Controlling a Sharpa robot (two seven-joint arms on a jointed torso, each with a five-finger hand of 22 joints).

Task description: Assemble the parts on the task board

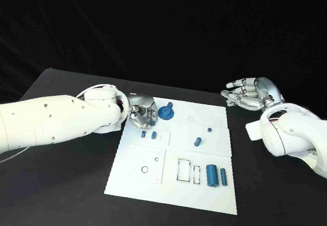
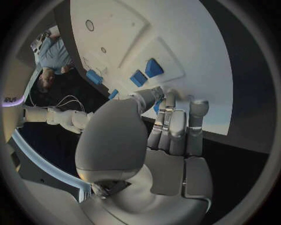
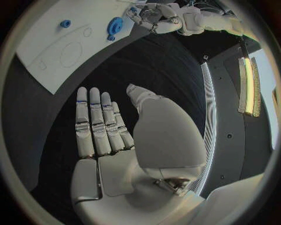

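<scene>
On the flat white task board [image 1: 201, 200] lie blue cylinders [image 1: 213, 176] (smooth, rounded).

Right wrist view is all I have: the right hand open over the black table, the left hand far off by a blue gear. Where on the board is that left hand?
Observer: In the head view the left hand is over the task board's far left corner, with two small blue pieces on the board just nearer the robot.
Operator: Is it holding anything?
Observer: The left wrist view shows a bit of blue between its thumb and fingers; I cannot tell whether it is gripped.
Operator: What lies at the board's near end?
Observer: Two blue cylinders lie side by side at the near right, beside an outlined slot.
</scene>
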